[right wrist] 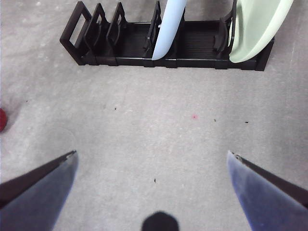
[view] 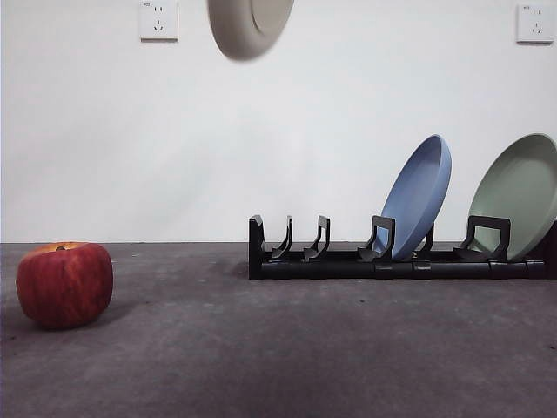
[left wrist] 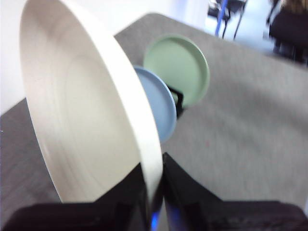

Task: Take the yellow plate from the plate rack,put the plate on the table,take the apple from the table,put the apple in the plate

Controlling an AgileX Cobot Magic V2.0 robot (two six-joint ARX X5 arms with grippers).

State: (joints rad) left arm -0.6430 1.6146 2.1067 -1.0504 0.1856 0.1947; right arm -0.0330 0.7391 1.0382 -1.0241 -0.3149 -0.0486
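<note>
My left gripper (left wrist: pixel 154 192) is shut on the rim of the yellow plate (left wrist: pixel 82 110), a wide pale cream plate held on edge high above the table. In the front view only the plate's lower part (view: pixel 248 26) shows at the top edge, above and left of the plate rack (view: pixel 348 257). The apple (view: pixel 65 283), red with a yellow-orange top, sits on the table (view: pixel 305 348) at the far left. My right gripper (right wrist: pixel 151 156) is open and empty above bare table in front of the rack (right wrist: pixel 163 45). A sliver of the apple (right wrist: pixel 2 119) shows at that view's edge.
A blue plate (view: pixel 419 196) and a pale green plate (view: pixel 518 196) lean in the rack's right slots; both show in the left wrist view (left wrist: pixel 161 108) (left wrist: pixel 180 67) and right wrist view (right wrist: pixel 169 26) (right wrist: pixel 255 29). The rack's left slots hold nothing. A white wall stands behind.
</note>
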